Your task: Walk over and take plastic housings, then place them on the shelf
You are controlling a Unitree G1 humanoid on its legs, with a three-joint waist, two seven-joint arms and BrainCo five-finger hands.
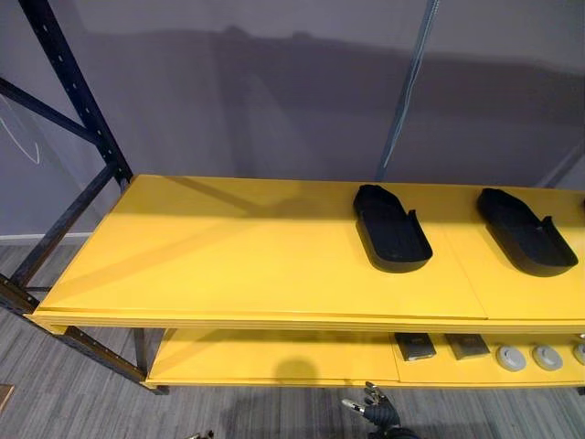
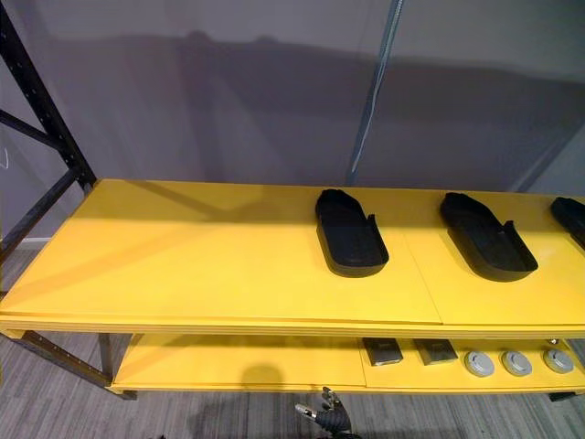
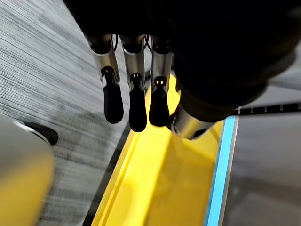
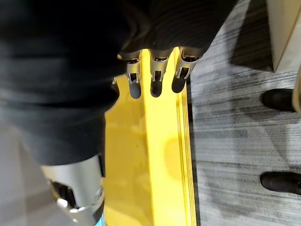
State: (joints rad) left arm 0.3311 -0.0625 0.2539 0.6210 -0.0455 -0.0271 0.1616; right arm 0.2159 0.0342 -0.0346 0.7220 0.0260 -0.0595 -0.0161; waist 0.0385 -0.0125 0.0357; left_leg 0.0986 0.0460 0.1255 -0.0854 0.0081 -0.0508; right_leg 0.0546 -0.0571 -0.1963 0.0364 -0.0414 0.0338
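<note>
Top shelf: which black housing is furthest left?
The leftmost housing, lying left of the board seam; the middle housing and the cut-off housing at the view's right edge lie right of that seam.

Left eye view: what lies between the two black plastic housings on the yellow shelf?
Nothing: in the left eye view the yellow shelf is bare between the left black plastic housing and the right housing, bar a board seam.
</note>
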